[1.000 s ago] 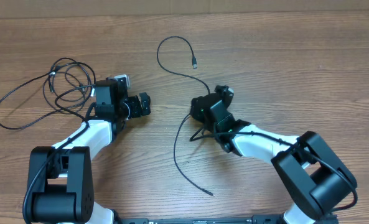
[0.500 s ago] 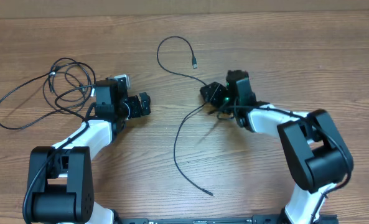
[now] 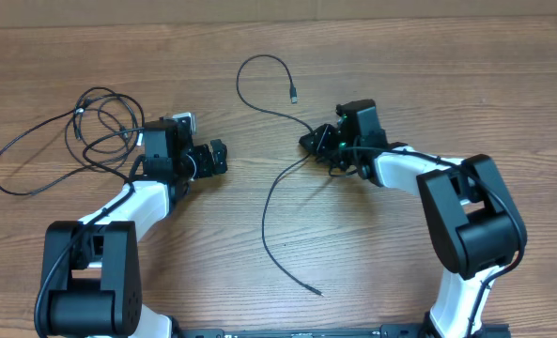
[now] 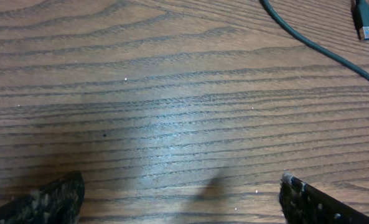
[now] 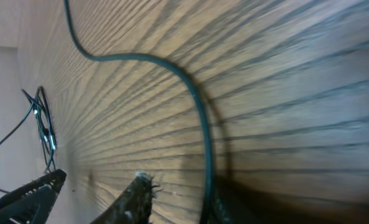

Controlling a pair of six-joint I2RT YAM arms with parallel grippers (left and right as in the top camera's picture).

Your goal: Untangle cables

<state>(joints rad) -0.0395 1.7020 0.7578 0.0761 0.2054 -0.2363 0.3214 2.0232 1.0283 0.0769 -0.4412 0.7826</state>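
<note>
Two cable groups lie on the table (image 3: 466,75): a tangled bundle (image 3: 78,115) toward the left, and a single cable (image 5: 203,124) curving down the middle, apparently laid apart to separate it. The left gripper (image 4: 181,180) hangs over bare wood, jaws spread wide and holding nothing, judged parked between the groups. The right gripper (image 5: 103,176) sits low beside the single cable, jaws parted with the cable between them. The cord passes between the two fingers; contact cannot be confirmed. The bundle's crossings are too fine to trace.

Loose black cables (image 3: 78,112) on wooden table (image 3: 447,75)
</note>
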